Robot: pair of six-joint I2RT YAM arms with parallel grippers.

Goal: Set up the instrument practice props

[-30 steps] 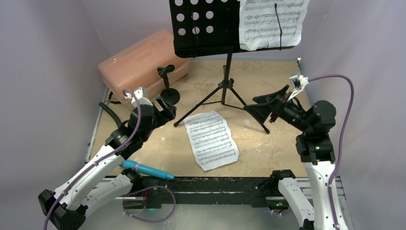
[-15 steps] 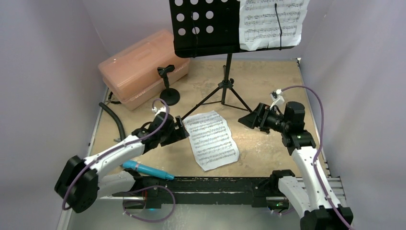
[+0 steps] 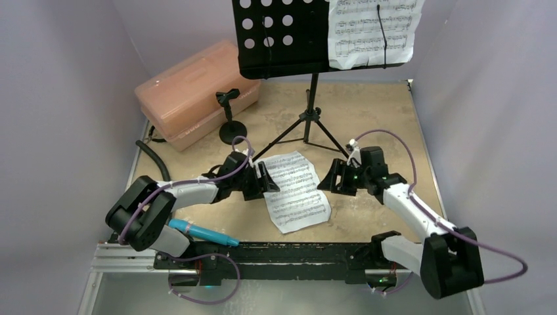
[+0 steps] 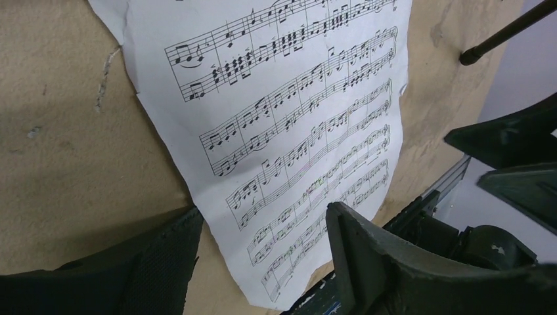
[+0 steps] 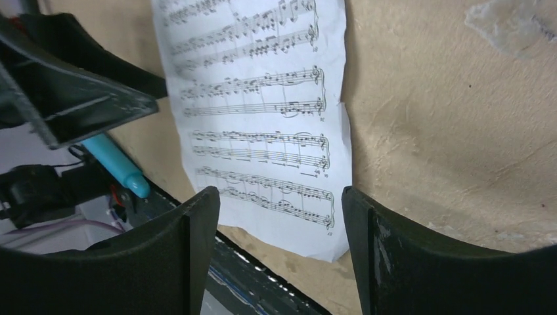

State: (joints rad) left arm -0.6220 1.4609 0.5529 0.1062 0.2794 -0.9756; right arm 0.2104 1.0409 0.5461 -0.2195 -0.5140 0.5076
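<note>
**Two spread grippers flank the loose sheet-music page**

Both pairs of fingers stand apart and hold nothing. The left gripper (image 4: 263, 259) hangs low over the left edge of the white sheet-music page (image 3: 292, 190) lying flat on the tan table (image 3: 374, 118). In the left wrist view one finger is over bare tabletop and the other over the printed staves near the page's lower end. Whether either fingertip touches the paper cannot be told.

The right gripper (image 5: 279, 230) faces it from the other side. In the right wrist view the page's lower part spans the gap between its fingers. From above, the two grippers point at each other across the page, with both arms stretched low and forward.

Behind the page stands the black tripod music stand (image 3: 282, 36), its legs spread on the table. A second white sheet-music page (image 3: 371, 29) rests on the right half of its perforated desk. The small black round-based mic stand (image 3: 232, 131) is upright to the left of the tripod, just in front of the pink translucent plastic box (image 3: 190, 92). The cyan-blue microphone (image 3: 200, 233) lies on its side at the table's near edge beside the left arm's base, well apart from the mic stand.
</note>
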